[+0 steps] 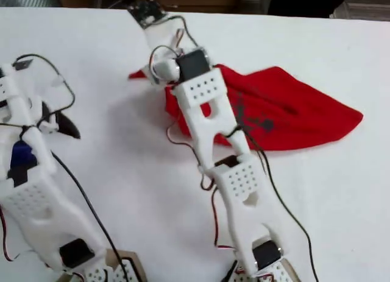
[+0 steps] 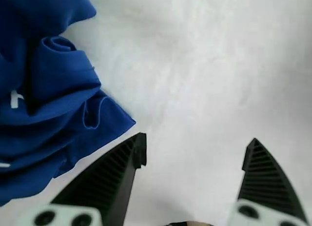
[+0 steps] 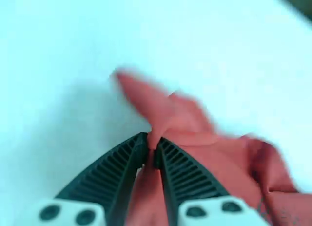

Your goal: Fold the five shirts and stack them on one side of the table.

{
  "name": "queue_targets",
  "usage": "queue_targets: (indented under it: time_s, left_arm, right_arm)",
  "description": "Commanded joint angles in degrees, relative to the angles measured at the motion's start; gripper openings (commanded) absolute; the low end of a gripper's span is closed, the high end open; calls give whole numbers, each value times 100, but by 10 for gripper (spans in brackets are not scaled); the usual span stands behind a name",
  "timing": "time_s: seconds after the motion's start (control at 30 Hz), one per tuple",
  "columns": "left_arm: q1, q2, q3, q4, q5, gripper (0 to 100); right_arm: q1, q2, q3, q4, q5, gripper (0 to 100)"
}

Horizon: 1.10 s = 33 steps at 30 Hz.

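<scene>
the right gripper [image 3: 151,152] is clenched on a corner of the red shirt [image 3: 204,148], whose long body stretches away behind it. the left gripper [image 2: 195,148] hangs spread, the blue shirt [image 2: 44,99] just beside one finger.

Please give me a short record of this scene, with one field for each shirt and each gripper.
red shirt: lying crumpled on the white table, not folded
right gripper: shut on an edge of the red shirt
left gripper: open, holding nothing, over bare table
blue shirt: bunched up beside the left gripper, not gripped
</scene>
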Motion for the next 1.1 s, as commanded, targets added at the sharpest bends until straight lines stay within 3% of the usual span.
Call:
queue_targets:
  time_s: [0.0,0.3,0.6,0.77,1.07]
  left_arm:
    - [176,-352,13,53,9,332]
    - [352,-343,13,53,9,332]
    - [352,-343,13,53,35,332]
    - [352,-343,13,53,35,332]
    - [501,-343,4,53,18,332]
  right_arm:
    - [-180,-769,-862,391,352,20]
    - [-681,-2308,-1134,295,1187,20]
    - [-716,-3705,-1134,-787,1257,20]
    - [-180,-3943,-1055,-927,1257,20]
    - [1130,-3002,132,391,1222,21]
